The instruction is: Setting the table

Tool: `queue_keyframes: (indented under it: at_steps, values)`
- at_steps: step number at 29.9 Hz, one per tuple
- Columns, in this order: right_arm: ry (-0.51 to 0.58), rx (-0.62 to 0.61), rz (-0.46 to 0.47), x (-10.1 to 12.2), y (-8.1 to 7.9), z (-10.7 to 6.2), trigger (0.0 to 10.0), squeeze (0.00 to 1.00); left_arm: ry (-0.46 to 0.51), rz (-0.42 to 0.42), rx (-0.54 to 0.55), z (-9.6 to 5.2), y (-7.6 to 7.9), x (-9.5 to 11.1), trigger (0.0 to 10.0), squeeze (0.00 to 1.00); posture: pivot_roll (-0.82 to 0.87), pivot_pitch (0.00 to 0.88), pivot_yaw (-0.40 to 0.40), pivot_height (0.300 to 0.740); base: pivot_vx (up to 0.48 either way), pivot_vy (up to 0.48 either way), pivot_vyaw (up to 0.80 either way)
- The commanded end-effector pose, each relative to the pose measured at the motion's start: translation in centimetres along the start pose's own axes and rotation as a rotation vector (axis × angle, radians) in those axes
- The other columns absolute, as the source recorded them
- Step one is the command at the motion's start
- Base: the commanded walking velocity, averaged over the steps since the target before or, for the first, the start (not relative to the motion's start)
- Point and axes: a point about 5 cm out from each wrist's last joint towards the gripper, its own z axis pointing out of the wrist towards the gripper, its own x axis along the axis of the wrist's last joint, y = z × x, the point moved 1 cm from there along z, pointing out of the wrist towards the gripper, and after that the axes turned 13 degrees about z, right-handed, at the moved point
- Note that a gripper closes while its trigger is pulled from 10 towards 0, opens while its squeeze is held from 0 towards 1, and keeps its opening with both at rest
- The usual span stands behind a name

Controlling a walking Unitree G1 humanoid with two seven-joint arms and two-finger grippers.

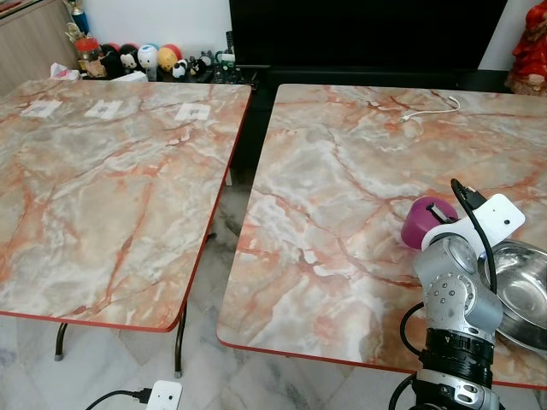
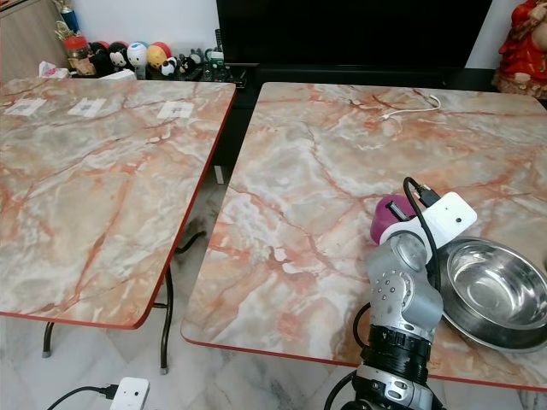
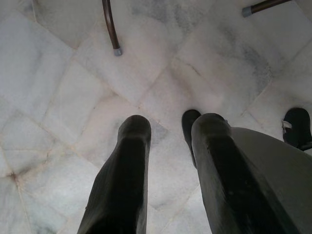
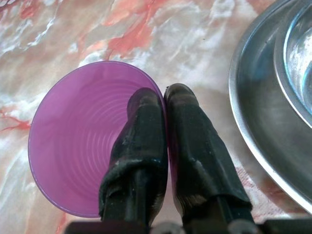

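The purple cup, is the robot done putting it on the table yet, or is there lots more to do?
Done so far: a steel bowl sits on the right table. In hand: the right gripper pinches the rim of the purple cup, one finger inside and one outside, beside the bowl. The left gripper hangs open over the floor. Left to do: letting go of the cup. The left table holds no dishes.
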Motion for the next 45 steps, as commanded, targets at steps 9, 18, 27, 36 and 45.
queue_keyframes:
  at_steps: [9,18,27,36,45]
  values:
    - [0.002,-0.027,0.017,0.18,0.21,-0.05,10.0,0.0,-0.041,0.003,0.0,-0.38,-0.24,-1.39,10.0,0.0,-0.09,0.075,0.013,0.74,0.0,0.0,0.0]
    - [0.009,-0.041,0.014,0.15,0.39,0.0,10.0,0.47,-0.05,0.004,0.001,-0.38,-0.32,-1.47,10.0,0.0,-0.09,0.076,0.014,0.74,0.0,0.0,0.0]
    - [-0.004,-0.044,0.02,0.05,0.51,0.06,10.0,0.0,-0.054,0.005,-0.001,-0.39,-0.21,-1.54,10.0,0.0,-0.09,0.076,0.015,0.74,0.0,0.0,0.0]
    - [0.023,-0.023,0.005,0.48,0.08,-0.04,10.0,0.0,-0.059,0.007,0.0,-0.4,-0.23,-1.61,10.0,0.0,-0.09,0.076,0.016,0.74,0.0,0.0,0.0]
    - [0.039,-0.025,0.01,0.84,-0.02,0.04,10.0,0.51,-0.058,0.007,0.0,-0.39,-0.25,-1.57,10.0,0.0,-0.08,0.075,0.015,0.74,0.0,0.0,0.0]
